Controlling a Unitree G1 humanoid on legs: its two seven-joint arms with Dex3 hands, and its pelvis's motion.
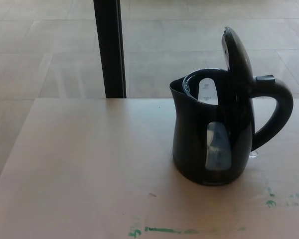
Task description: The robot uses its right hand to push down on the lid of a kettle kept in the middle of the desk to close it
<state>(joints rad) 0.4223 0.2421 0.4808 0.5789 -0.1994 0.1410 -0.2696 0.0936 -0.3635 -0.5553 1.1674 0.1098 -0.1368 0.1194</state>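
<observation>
In the head view, a black kettle [214, 144] stands upright on the pale desk [84, 164], right of centre, handle [276, 112] to the right and spout toward the left. Its lid [237, 57] is tipped up on its hinge, nearly vertical, leaving the mouth open. Neither robot hand nor arm shows, so finger state cannot be told; green marks [159, 230] smear the desk's near edge.
</observation>
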